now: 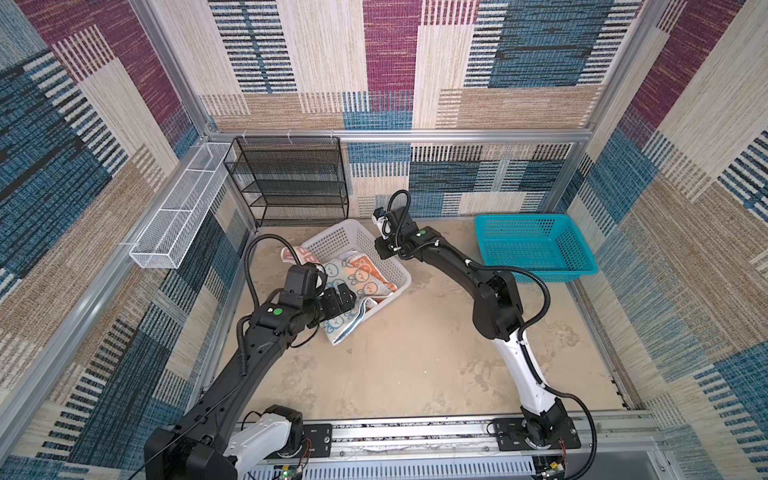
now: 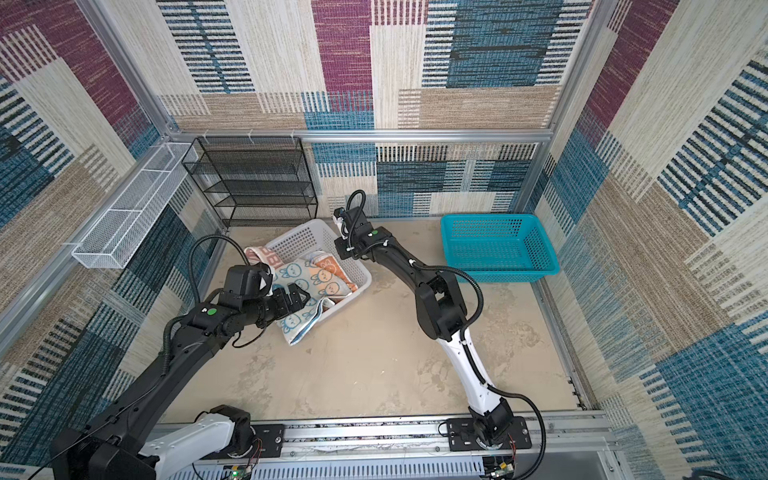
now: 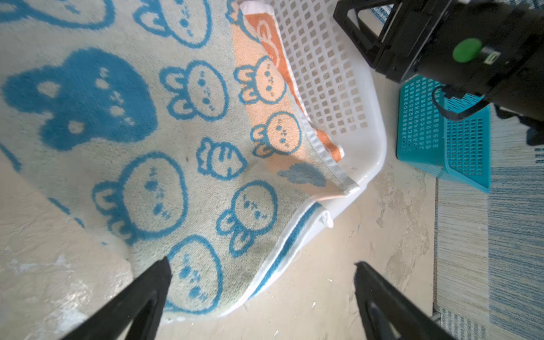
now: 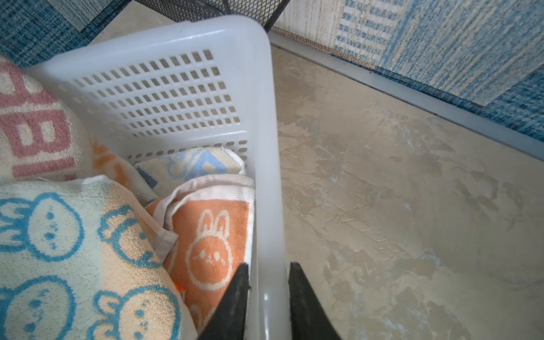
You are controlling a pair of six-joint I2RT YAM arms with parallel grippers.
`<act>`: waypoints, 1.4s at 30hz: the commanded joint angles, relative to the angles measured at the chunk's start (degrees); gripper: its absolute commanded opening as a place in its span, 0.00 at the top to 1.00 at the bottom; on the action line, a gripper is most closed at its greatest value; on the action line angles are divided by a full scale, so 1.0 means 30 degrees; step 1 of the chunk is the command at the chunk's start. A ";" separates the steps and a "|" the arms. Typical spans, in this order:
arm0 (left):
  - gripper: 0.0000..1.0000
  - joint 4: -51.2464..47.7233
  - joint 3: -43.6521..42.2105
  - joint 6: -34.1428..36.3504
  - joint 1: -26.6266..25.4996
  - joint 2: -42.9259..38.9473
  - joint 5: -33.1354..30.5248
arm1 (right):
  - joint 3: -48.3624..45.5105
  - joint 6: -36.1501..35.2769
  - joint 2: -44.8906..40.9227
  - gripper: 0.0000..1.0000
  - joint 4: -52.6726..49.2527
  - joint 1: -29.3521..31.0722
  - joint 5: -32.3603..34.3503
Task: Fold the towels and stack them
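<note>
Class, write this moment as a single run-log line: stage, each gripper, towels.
stage: towels heaped in white basket | left gripper: jaws open over blue-rabbit towel | right gripper: jaws astride basket rim, grip unclear

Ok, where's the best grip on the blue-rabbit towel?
I'd take the blue-rabbit towel by the corner hanging over the white basket's near rim onto the table, coming down from above on the robot's side. That flap lies free with its striped hem exposed; the rest is bunched inside. The open left hand hovers over it.
</note>
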 commanded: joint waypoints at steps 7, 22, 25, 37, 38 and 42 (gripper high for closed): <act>0.01 -0.1768 0.0453 0.1528 -0.0182 0.0704 0.1570 | -0.0505 -0.0128 -0.1688 0.27 -0.0410 -0.0030 0.0567; 0.12 -0.4214 0.2781 0.3515 -0.3580 0.3062 -0.3794 | -1.6491 0.2209 -1.3966 0.01 0.5638 -0.0040 0.1233; 0.22 -0.4393 0.3434 0.3744 -0.3643 0.4180 -0.4855 | -1.8370 0.2447 -1.5460 0.01 0.6016 -0.0056 0.1510; 0.39 -0.4304 0.4838 0.3968 -0.3843 0.6580 -0.4796 | -2.1640 0.2846 -1.7374 0.01 0.6708 -0.0219 0.1530; 0.39 -0.4261 0.4807 0.4001 -0.3863 0.6658 -0.4740 | -2.1775 0.2942 -1.7295 0.01 0.6847 -0.0252 0.1444; 0.42 -0.4191 0.4735 0.4045 -0.3958 0.7131 -0.4656 | -2.1979 0.3310 -1.6808 0.01 0.7257 -0.0263 0.0987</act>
